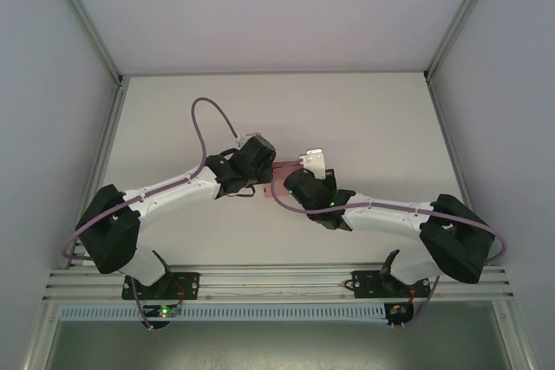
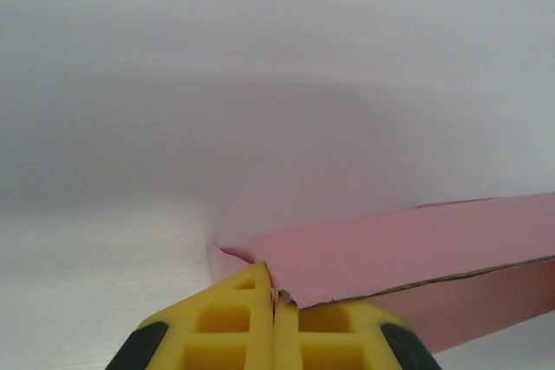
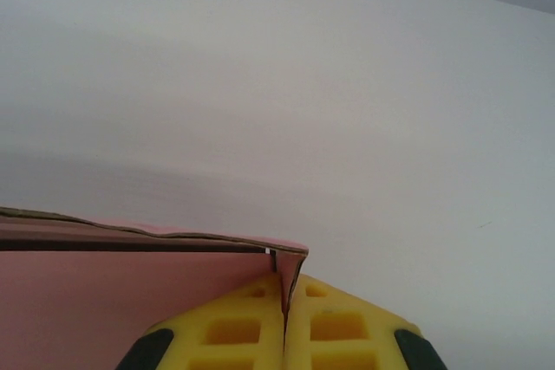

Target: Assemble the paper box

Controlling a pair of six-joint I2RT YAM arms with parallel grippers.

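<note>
**A:** From above, where is the box point(image 1: 281, 165)?
**B:** Mid-table point(image 1: 364, 119). It's a pink sliver, mostly hidden where the arms point(image 1: 173, 188) meet.
**A:** And the left wrist view?
**B:** The left gripper point(image 2: 275, 294) is clamped on a box corner. A flat pink panel runs right, with a brownish cut edge.
**A:** The right wrist view?
**B:** The right gripper point(image 3: 285, 290) is pinched tight on a thin corner flap. The pink wall stretches left.

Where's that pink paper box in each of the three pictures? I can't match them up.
Top external: paper box, a pink sliver at centre, between the two wrists.
Left wrist: lower right, its corner pinched by the left gripper.
Right wrist: lower left, its corner pinched by the right gripper.
Shared landmark: the white table.
</note>
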